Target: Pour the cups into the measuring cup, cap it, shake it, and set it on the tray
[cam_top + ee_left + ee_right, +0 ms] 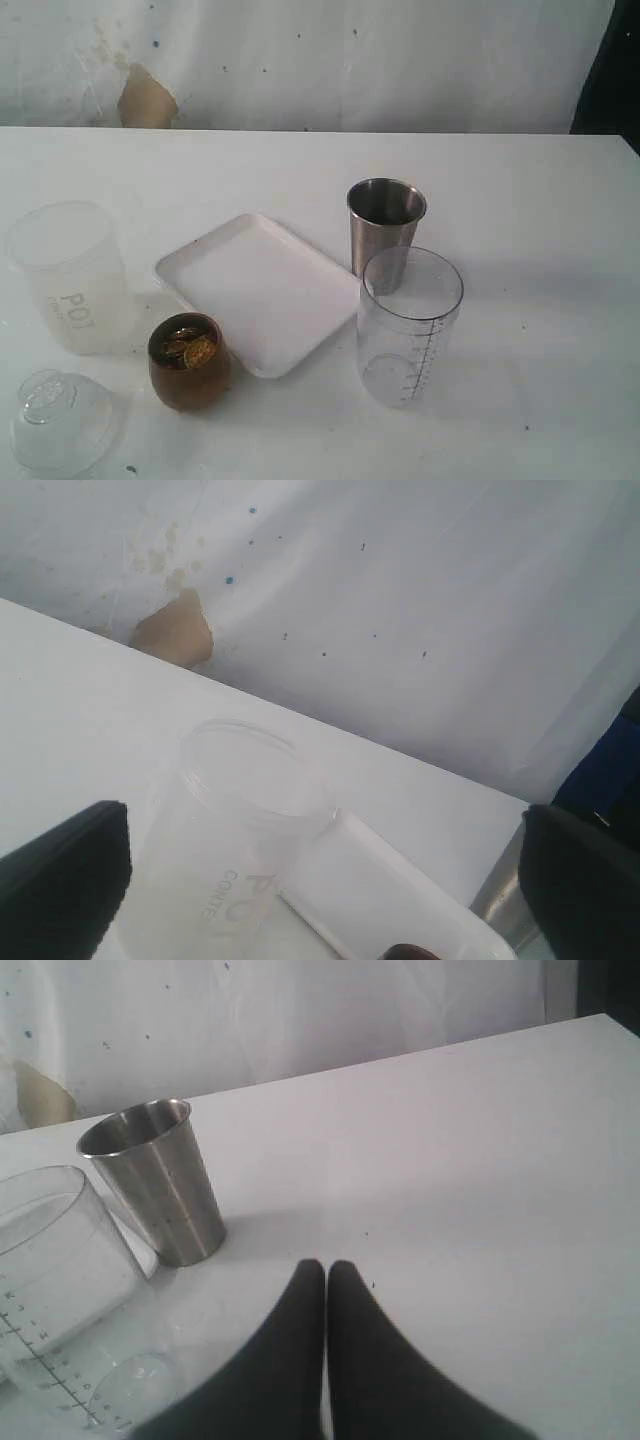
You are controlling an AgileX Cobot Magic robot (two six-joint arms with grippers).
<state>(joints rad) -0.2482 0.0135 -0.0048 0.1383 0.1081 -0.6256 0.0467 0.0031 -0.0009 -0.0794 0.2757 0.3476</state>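
The dark-brown wooden cup (190, 362) stands at the front left with gold pieces inside, touching the white tray (255, 290). Right of the tray the steel tumbler (385, 225) stands upright, and the clear measuring cup (408, 325) is just in front of it, uncapped. Neither gripper shows in the exterior view. My left gripper (325, 825) is open, fingers wide apart, looking over the frosted container (230, 830), the tray (400, 900) and the wooden cup's rim (410, 952). My right gripper (325, 1270) is shut on nothing, well above the table beside the tumbler (160, 1185) and measuring cup (60, 1280).
A frosted container marked "P01" (70, 280) stands left of the tray. A clear domed lid (58, 422) lies at the front left corner. A white backdrop with a brown patch (147, 100) runs behind the table.
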